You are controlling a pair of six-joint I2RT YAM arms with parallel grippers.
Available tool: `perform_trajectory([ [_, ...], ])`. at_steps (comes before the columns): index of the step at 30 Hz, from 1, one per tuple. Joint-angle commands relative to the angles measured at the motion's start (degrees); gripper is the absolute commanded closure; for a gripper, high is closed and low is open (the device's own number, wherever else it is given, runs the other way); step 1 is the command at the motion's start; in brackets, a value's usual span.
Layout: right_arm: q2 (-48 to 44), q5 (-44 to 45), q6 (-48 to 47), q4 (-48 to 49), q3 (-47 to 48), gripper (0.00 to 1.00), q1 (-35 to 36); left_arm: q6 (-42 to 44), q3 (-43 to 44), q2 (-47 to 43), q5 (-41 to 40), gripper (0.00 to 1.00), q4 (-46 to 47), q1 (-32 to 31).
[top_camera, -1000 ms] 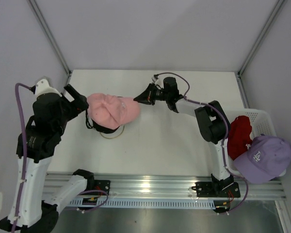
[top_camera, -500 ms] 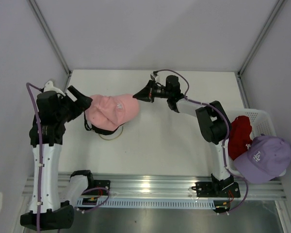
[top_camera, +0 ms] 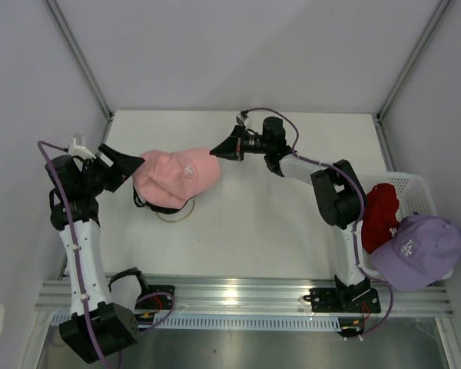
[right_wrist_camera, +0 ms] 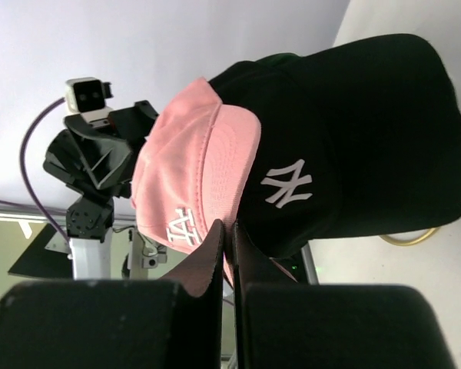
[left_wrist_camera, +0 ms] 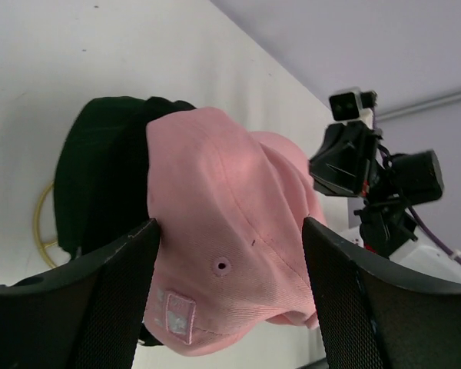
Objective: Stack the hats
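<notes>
**Pink cap on top, left jaws wide around it**

I see the pink fabric baseball cap (top_camera: 177,175) left of centre in the top view. It lies over a black cap with a white logo (right_wrist_camera: 353,138) on the gold wire stand (left_wrist_camera: 38,223). The left gripper (left_wrist_camera: 230,231) stands wide open, one finger on each side of the pink crown; whether they press it I cannot tell. The right gripper (right_wrist_camera: 229,231) is closed on the edge of the pink brim and holds it. At the right edge, a red cap (top_camera: 380,215) and a lavender cap (top_camera: 415,250) lie on the white mesh basket (top_camera: 415,184).
</notes>
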Motion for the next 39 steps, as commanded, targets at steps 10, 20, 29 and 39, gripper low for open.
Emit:
perform_trajectory([
  [10, 1.3, -0.6, -9.7, -12.3, 6.0, 1.0, 0.9, 5.0, -1.4, 3.4, 9.7, 0.26, 6.8, 0.6],
  [20, 3.8, -1.2, -10.2, -15.0, 8.1, 1.0, 1.0, 10.1, -2.4, 2.2, 5.6, 0.13, 3.1, 0.5],
  [29, 3.6, -0.5, -11.6, -18.0, 8.0, 1.0, 0.9, 8.0, -0.9, -0.8, 11.4, 0.43, 5.4, 0.5],
  [39, 4.5, 0.3, -11.1, -22.3, 9.7, 1.0, 0.9, -1.3, 3.5, -4.5, 9.1, 0.99, 1.9, 0.5],
])
